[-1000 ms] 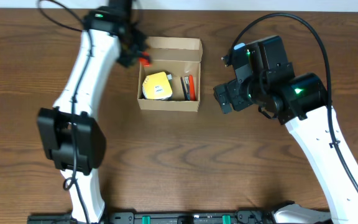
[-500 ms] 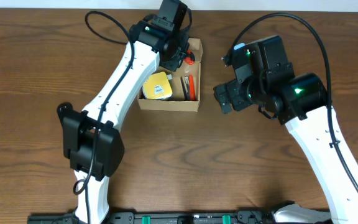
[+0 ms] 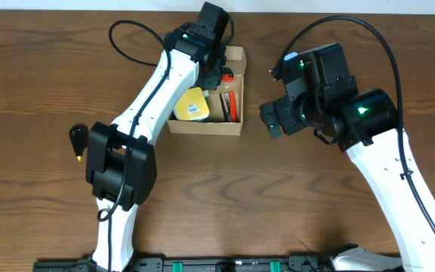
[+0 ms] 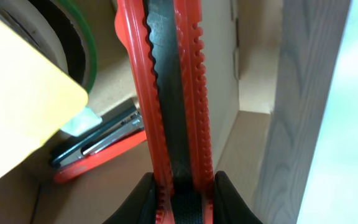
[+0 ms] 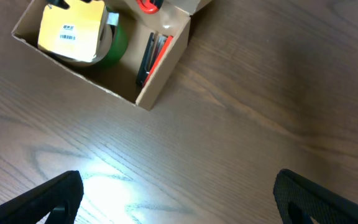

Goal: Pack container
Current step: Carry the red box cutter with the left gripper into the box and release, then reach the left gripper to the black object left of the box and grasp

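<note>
Both jaws of the left gripper (image 4: 179, 190) pinched a red, ridged plastic cutter (image 4: 173, 93) over the open tan cardboard box (image 3: 206, 127), likely to drop it beside the yellow pack (image 3: 189, 104) inside. Right of the box, the right gripper (image 5: 180, 198) hung spread, empty.

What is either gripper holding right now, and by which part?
Left gripper holds the red box cutter by one end, over the cardboard box. Right gripper is open and empty.
</note>
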